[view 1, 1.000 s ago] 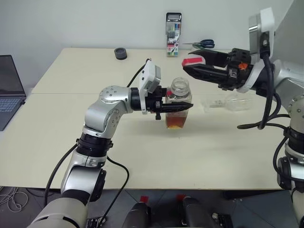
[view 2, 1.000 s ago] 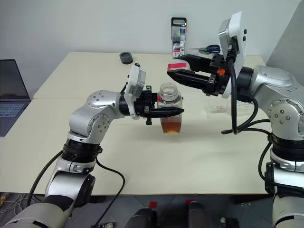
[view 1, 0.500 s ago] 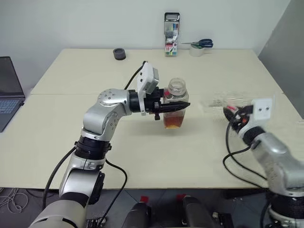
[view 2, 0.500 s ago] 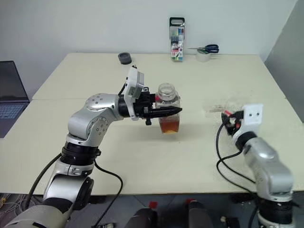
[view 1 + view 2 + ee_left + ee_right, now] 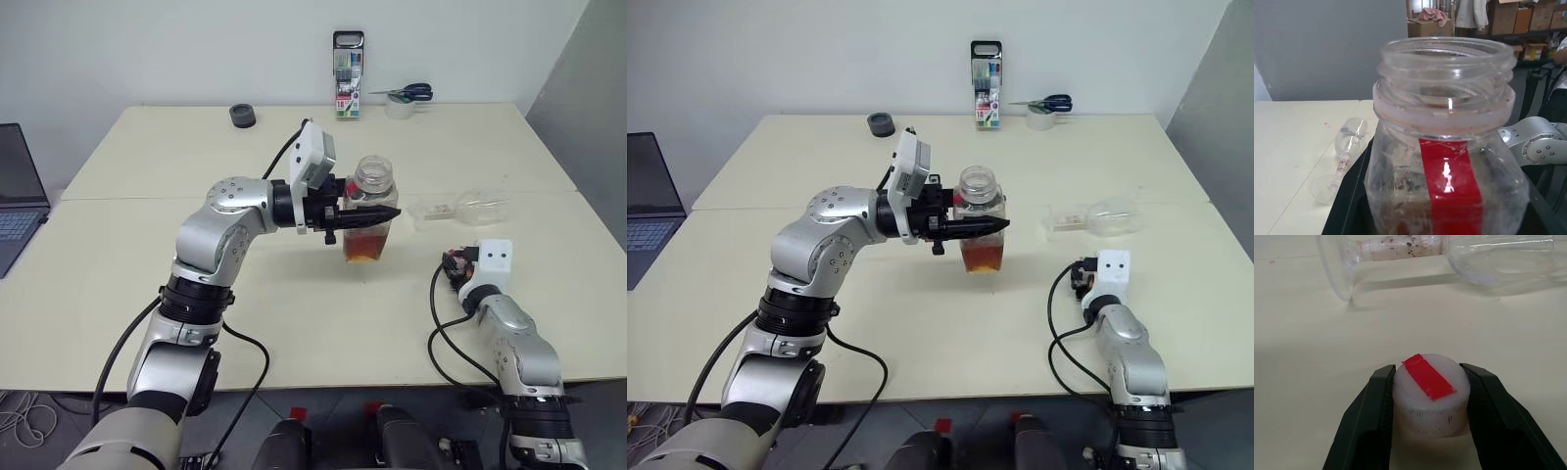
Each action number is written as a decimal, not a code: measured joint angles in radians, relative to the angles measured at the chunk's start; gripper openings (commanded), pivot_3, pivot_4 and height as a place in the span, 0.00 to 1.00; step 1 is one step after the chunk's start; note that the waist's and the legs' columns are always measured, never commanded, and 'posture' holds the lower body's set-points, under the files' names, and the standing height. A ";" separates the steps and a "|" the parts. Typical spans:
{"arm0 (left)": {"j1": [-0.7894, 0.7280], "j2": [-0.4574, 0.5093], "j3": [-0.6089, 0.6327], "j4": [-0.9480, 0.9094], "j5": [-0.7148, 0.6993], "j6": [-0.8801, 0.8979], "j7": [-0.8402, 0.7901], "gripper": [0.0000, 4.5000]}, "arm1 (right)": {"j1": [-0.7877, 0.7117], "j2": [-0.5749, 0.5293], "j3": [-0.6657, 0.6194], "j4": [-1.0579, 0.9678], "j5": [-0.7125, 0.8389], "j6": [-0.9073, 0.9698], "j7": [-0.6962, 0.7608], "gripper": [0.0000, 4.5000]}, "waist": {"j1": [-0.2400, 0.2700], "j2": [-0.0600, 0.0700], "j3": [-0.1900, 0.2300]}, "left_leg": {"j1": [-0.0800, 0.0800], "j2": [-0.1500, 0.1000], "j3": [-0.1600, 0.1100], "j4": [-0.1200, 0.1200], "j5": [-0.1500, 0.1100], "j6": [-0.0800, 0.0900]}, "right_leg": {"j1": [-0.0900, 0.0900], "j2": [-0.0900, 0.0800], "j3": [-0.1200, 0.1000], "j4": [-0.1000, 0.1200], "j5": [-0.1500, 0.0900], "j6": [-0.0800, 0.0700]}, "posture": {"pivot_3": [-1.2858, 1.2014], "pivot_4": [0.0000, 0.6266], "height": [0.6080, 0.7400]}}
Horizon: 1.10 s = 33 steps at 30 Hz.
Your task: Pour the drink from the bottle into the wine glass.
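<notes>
clamping the bottle (image 5: 369, 210) between its two black fingers, the left pincer (image 5: 377, 215) points level across the table (image 5: 294, 304), closed on the bottle's upper body just under the wide neck. the bottle stands upright in the grip with its mouth open and uncapped, a red strip running down its side, and the drink (image 5: 366, 251) sits low in it as an amber layer near the base. whether the base touches the table cannot be told.

off to the side of the left pincer and lower, the right pincer (image 5: 1425, 396) rests down at the table, its fingers (image 5: 1369, 416) set on both sides of a pale cap (image 5: 1430, 394) with a red tape strip on top; the fingers touch the cap's sides and the cap sits on the table.

just beyond the right pincer lies the glass (image 5: 468, 207), tipped on its side, foot toward the bottle and bowl pointing away, with dark specks along its stem. it holds no drink.

further out, at the table's far edge, are a dark round object (image 5: 242, 116), an upright pen pack (image 5: 346, 88), scissors (image 5: 402, 93) and a tape roll (image 5: 398, 108). a laptop (image 5: 15, 186) sits past the table's left edge.
</notes>
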 measured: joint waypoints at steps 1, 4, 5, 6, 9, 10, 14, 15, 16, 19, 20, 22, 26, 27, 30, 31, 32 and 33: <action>0.000 0.001 0.000 0.000 0.000 0.000 0.000 0.40 | 0.000 -0.005 0.004 0.004 -0.003 -0.004 0.013 0.67 | 0.000 0.000 0.000 | 0.000 0.000 0.000 0.000 0.000 0.000 | 0.000 0.000 0.000 0.000 0.000 0.000 | 0.52 0.24 1.00; 0.000 0.001 0.000 0.000 0.000 0.000 0.001 0.40 | 0.002 -0.017 0.019 0.006 -0.010 -0.012 0.048 0.90 | 0.000 0.000 0.000 | 0.000 0.000 0.000 0.000 0.000 0.000 | 0.000 0.000 0.000 0.000 0.000 0.000 | 0.52 0.24 1.00; 0.000 0.001 0.000 0.000 0.000 0.000 0.001 0.40 | 0.003 -0.022 0.022 0.006 -0.012 -0.012 0.055 0.98 | 0.000 0.000 0.000 | 0.000 0.000 0.000 0.000 0.000 0.000 | 0.000 0.000 0.000 0.000 0.000 0.000 | 0.52 0.24 1.00; 0.000 0.001 0.000 0.000 0.001 0.000 0.001 0.40 | 0.004 -0.025 0.023 0.005 -0.017 -0.012 0.062 0.99 | 0.000 0.000 0.000 | 0.000 0.000 0.000 0.000 0.000 0.000 | 0.000 0.000 0.000 0.000 0.000 0.000 | 0.52 0.24 1.00; 0.000 0.003 0.000 0.000 0.002 0.000 0.002 0.40 | 0.011 -0.039 0.026 -0.001 -0.034 -0.012 0.072 0.99 | 0.000 0.000 0.000 | 0.000 0.000 0.000 0.000 0.000 0.000 | 0.000 0.000 0.000 0.000 0.000 0.000 | 0.52 0.24 1.00; 0.000 0.003 0.000 0.000 0.003 0.000 0.002 0.40 | 0.011 -0.047 0.024 -0.002 -0.039 -0.011 0.072 0.99 | 0.000 0.000 0.000 | 0.000 0.000 0.000 0.000 0.000 0.000 | 0.000 0.000 0.000 0.000 0.000 0.000 | 0.52 0.24 1.00; 0.000 0.003 0.000 0.000 0.003 0.000 0.006 0.40 | 0.011 -0.070 0.014 -0.028 -0.038 0.007 0.096 0.99 | -0.001 0.000 0.000 | 0.000 0.000 0.000 0.000 0.000 0.000 | 0.000 0.000 0.000 0.000 0.000 0.000 | 0.52 0.24 1.00; 0.000 0.003 0.000 0.000 0.003 0.000 0.011 0.40 | 0.011 -0.081 0.014 -0.051 -0.035 0.023 0.113 0.99 | -0.001 0.000 0.000 | 0.000 0.000 0.000 0.000 0.000 0.000 | 0.000 0.000 0.000 0.000 0.000 0.000 | 0.52 0.24 1.00; 0.000 0.003 0.000 0.000 0.003 0.000 0.019 0.40 | 0.012 -0.112 0.020 -0.086 -0.029 0.044 0.143 0.99 | -0.001 0.000 0.000 | 0.000 0.000 0.000 0.000 0.000 0.000 | 0.000 0.000 0.000 0.000 0.000 0.000 | 0.52 0.24 1.00; 0.001 0.002 0.004 0.000 0.006 0.000 0.048 0.40 | 0.008 -0.213 0.023 -0.190 -0.017 0.092 0.221 0.99 | 0.000 0.000 0.000 | 0.000 0.000 0.000 0.000 0.000 0.001 | 0.000 0.000 -0.001 -0.001 0.000 0.000 | 0.52 0.24 1.00; 0.002 0.000 0.009 0.000 0.006 0.000 0.064 0.40 | 0.004 -0.244 0.020 -0.219 0.006 0.117 0.250 0.99 | 0.000 0.000 0.000 | 0.000 0.000 0.000 0.000 -0.001 0.001 | 0.000 0.000 0.000 0.000 0.000 0.000 | 0.52 0.24 1.00; 0.008 -0.001 0.018 0.000 0.015 0.000 0.112 0.40 | -0.011 -0.307 -0.011 -0.297 0.084 0.187 0.330 0.99 | -0.001 0.000 0.000 | 0.000 0.001 -0.001 0.000 -0.001 0.001 | 0.000 0.000 0.000 0.000 0.000 0.000 | 0.52 0.24 1.00; 0.022 -0.012 0.027 0.027 0.082 -0.029 0.237 0.40 | -0.103 -0.368 -0.068 -0.420 0.322 0.315 0.475 0.99 | -0.002 0.000 0.000 | 0.000 0.001 -0.002 0.000 -0.001 0.002 | 0.000 0.001 0.000 0.000 0.000 0.000 | 0.52 0.24 1.00; 0.025 -0.014 0.031 0.039 0.107 -0.043 0.279 0.40 | -0.135 -0.390 -0.069 -0.450 0.378 0.344 0.509 0.99 | -0.001 -0.001 0.000 | 0.000 0.001 -0.002 0.000 -0.001 0.002 | 0.000 0.001 -0.001 0.000 0.000 0.000 | 0.52 0.24 1.00; 0.036 -0.019 0.052 0.085 0.191 -0.077 0.422 0.40 | -0.256 -0.438 -0.077 -0.467 0.493 0.426 0.552 0.99 | 0.000 -0.001 0.001 | 0.000 0.001 -0.003 0.000 -0.001 0.002 | 0.000 0.000 0.000 -0.001 0.000 0.000 | 0.52 0.24 1.00; 0.036 -0.019 0.060 0.101 0.214 -0.078 0.467 0.40 | -0.298 -0.444 -0.080 -0.457 0.522 0.450 0.552 0.99 | 0.001 -0.002 0.001 | 0.000 0.001 -0.003 0.000 -0.001 0.002 | 0.000 0.000 -0.001 -0.001 0.000 0.000 | 0.52 0.24 1.00; 0.037 -0.021 0.076 0.113 0.233 -0.078 0.517 0.40 | -0.348 -0.443 -0.083 -0.443 0.558 0.476 0.550 0.99 | 0.002 -0.002 0.002 | 0.000 0.001 -0.003 0.000 -0.001 0.001 | 0.000 0.000 -0.001 -0.001 0.000 0.000 | 0.52 0.24 1.00; 0.038 -0.024 0.089 0.117 0.246 -0.077 0.554 0.40 | -0.383 -0.440 -0.084 -0.435 0.586 0.491 0.549 0.99 | 0.002 -0.003 0.002 | -0.001 0.001 -0.003 0.000 -0.001 0.001 | -0.001 0.000 -0.001 -0.001 0.000 0.000 | 0.52 0.24 1.00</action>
